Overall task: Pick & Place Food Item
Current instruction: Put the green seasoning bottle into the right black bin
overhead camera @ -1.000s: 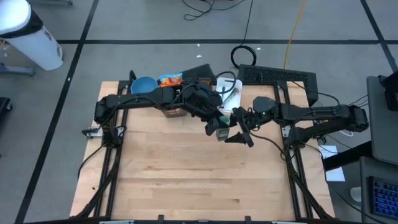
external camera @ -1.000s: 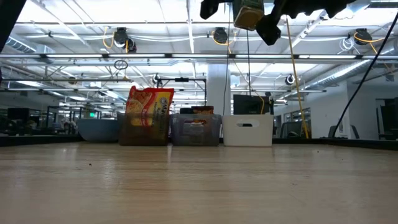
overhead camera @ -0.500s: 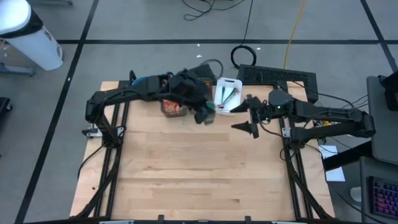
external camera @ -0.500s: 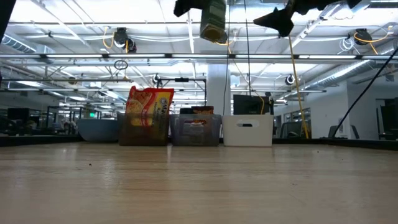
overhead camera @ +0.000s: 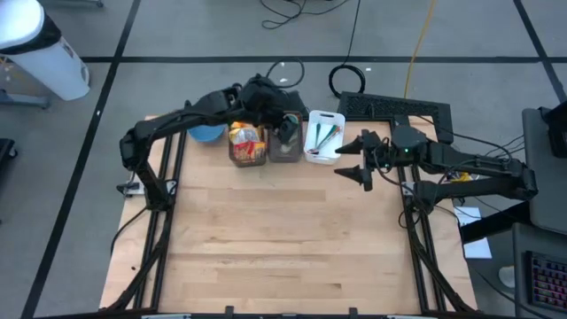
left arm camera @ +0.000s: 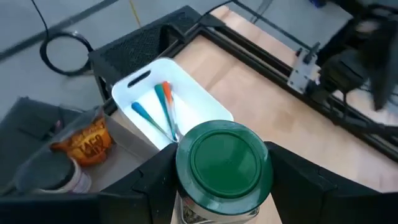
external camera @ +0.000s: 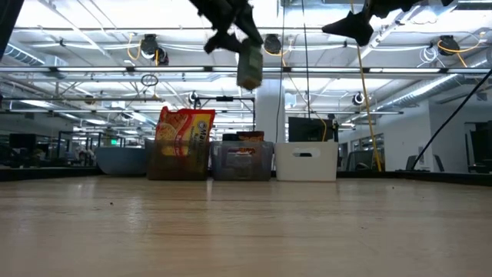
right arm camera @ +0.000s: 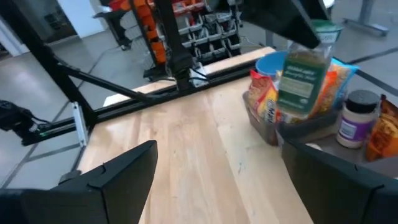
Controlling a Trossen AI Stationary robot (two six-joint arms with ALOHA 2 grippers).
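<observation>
A jar with a green lid [left arm camera: 224, 163] and a green label [right arm camera: 303, 65] hangs high above the row of bins at the table's far edge, with my left gripper [external camera: 231, 27] shut on it. In the high view the left gripper [overhead camera: 287, 126] is over the grey bin [overhead camera: 285, 151]. My right gripper [overhead camera: 353, 161] stands open and holds nothing, in the air right of the white bin [overhead camera: 323, 137]. In its own wrist view its two fingers [right arm camera: 118, 180] stand wide apart. My left gripper pinches the jar's upper part, just under the lid [left arm camera: 186, 186], between its two fingers [left arm camera: 155, 183], one on each side. The fingers slant down toward the right. The jar [external camera: 250, 65] hangs below them, slightly tilted, clear of the bins and table.
Along the far edge stand a blue bowl [overhead camera: 208, 133], a clear bin with an orange snack bag [overhead camera: 246, 146], the grey bin with a white bottle [right arm camera: 354, 118] and a packet, and the white bin with utensils [left arm camera: 163, 106]. Bare wooden table [overhead camera: 283, 239] lies nearer.
My left gripper has swung from the table's middle toward the far edge and left, carrying the jar to above the bins; the jar has stayed held and clear. My right gripper has drawn back toward the right edge, still open.
</observation>
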